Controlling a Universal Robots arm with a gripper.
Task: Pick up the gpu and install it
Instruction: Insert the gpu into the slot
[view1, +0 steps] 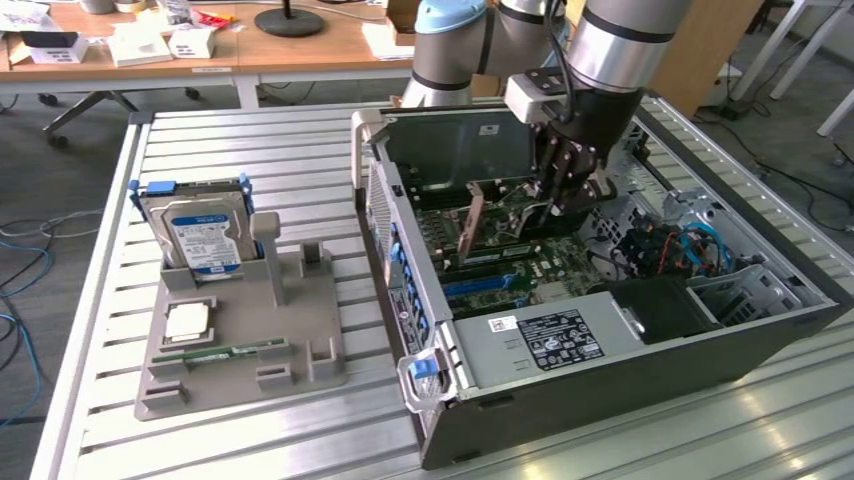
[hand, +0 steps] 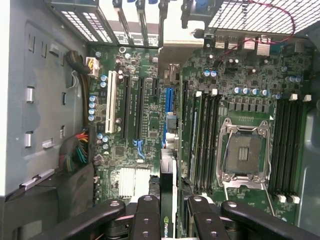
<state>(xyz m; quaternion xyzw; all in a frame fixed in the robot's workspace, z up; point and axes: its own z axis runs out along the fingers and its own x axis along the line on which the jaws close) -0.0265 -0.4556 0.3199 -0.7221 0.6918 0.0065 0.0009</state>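
Starting at the exterior view's left: on the slatted bench (view1: 200, 140) sits a grey holder (view1: 307, 330). It carries the hard drive (view1: 207, 235), a small square chip (view1: 187, 320) and the green RAM stick (view1: 220, 353), all well apart from the action.

Moving right, the open computer case (view1: 667, 355) lies on its side, and here's the play. The pincer (view1: 571, 205) is down inside it, clamped on the gpu (hand: 167, 195), a finger on each face of the card. In the wrist view the card hangs edge-on over the motherboard, roughly in line with the blue slot (hand: 169, 100). Whether its edge touches the slot, I cannot tell.

My read: pickup done, installing under way. Seating calls for the card's edge square over the slot, the bracket end meeting the rear openings, and a straight push.

In the wrist view, neighbouring black slots (hand: 127, 107) and the processor socket (hand: 245, 152) crowd the lane. Further right in the exterior view, blue cables (view1: 687, 250) sit near the arm's path.
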